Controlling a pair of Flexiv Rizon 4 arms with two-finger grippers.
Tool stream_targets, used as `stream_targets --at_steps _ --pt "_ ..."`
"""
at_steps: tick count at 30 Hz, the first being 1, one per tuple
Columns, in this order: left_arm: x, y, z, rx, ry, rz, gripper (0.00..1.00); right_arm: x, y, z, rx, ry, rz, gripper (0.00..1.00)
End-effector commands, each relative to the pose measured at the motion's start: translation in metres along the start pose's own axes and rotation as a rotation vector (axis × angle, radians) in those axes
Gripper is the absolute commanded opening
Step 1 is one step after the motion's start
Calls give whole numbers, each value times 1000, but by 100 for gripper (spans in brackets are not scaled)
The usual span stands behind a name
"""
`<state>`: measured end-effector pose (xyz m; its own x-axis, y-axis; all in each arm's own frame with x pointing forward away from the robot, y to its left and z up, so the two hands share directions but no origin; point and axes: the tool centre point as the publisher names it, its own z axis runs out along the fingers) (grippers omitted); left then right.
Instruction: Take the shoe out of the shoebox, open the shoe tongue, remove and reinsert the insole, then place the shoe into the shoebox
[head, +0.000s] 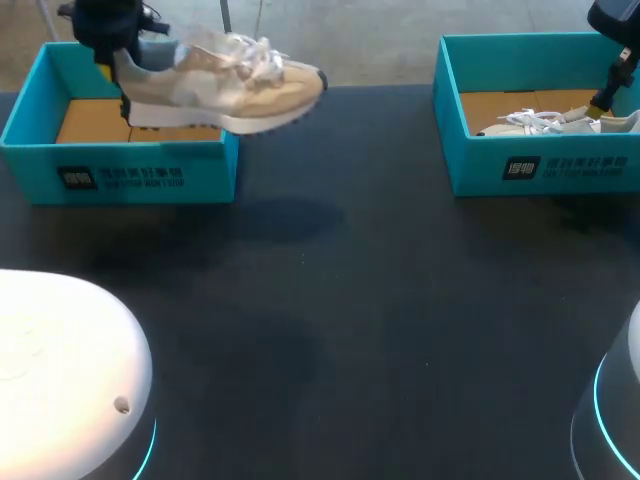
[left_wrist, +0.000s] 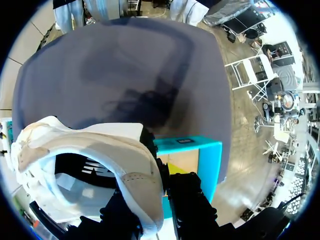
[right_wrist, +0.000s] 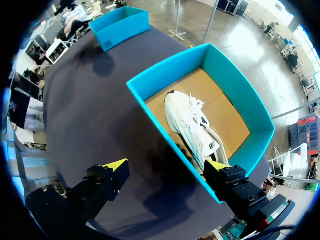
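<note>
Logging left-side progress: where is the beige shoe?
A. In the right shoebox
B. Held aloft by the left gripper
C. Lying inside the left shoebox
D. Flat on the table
B: the left gripper grips the beige shoe at its heel, above the left shoebox.

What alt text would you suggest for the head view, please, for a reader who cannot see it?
The left gripper holds a beige and white sneaker by its heel in the air above the left teal cardboard shoebox on a dark table. The right gripper hangs over the right teal shoebox, where a white laced shoe lies.
</note>
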<state>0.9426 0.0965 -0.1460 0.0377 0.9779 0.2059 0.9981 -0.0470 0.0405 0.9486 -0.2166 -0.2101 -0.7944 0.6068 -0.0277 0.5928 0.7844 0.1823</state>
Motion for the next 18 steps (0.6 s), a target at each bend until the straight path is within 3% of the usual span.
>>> stream_targets --at_steps 1,10,18 --pt "-19 -43 -5 -51 24 -9 0 0 0 0 -1 0 -1 100" --pt "-60 -104 -3 -27 37 -66 0 0 0 0 -1 0 -1 100" --pt "-85 -135 -5 -9 21 -89 0 0 0 0 -1 0 -1 100"
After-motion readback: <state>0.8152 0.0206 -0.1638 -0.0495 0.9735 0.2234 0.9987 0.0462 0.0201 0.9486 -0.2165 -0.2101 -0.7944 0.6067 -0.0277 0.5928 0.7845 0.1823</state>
